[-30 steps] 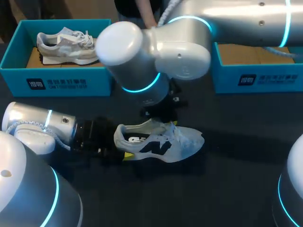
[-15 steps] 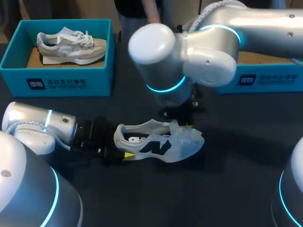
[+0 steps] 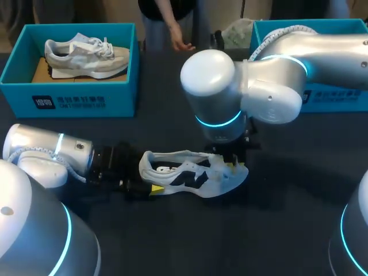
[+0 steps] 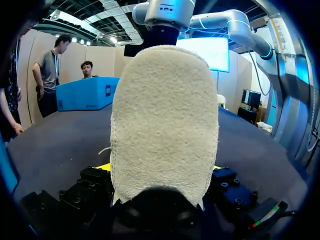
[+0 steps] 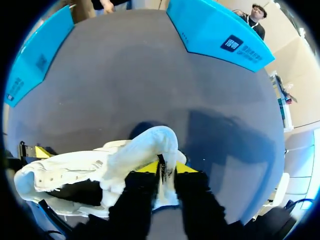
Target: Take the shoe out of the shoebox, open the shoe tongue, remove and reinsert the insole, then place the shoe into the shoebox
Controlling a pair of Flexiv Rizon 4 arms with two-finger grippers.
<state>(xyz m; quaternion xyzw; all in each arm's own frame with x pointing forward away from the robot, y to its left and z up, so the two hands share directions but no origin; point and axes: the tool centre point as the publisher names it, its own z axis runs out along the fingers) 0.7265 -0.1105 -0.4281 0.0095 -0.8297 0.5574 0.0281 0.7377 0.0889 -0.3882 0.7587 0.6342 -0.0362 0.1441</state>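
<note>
A white shoe (image 3: 192,172) stands on the dark table, toe to the right. Its heel (image 4: 165,125) sits between the wide-apart fingers of my left gripper (image 3: 150,179), which lies low on the table behind it; I take that gripper (image 4: 159,169) as open. My right gripper (image 3: 233,167) points down over the front of the shoe. In the right wrist view the shoe tongue (image 5: 150,142) arches up from the shoe (image 5: 70,172) into the right gripper (image 5: 165,170), whose yellow tips stand close together with the tongue's end pinched between them.
A teal shoebox (image 3: 75,95) at the back left holds a grey shoe (image 3: 86,54). A second teal shoebox (image 3: 339,95) stands at the back right, partly behind my right arm. A person's hand (image 3: 181,40) hangs at the far edge between the boxes.
My right arm has swung to the right, from above the shoe's middle to above its toe, drawing the tongue forward and widening the shoe's mouth. The left arm has kept still.
</note>
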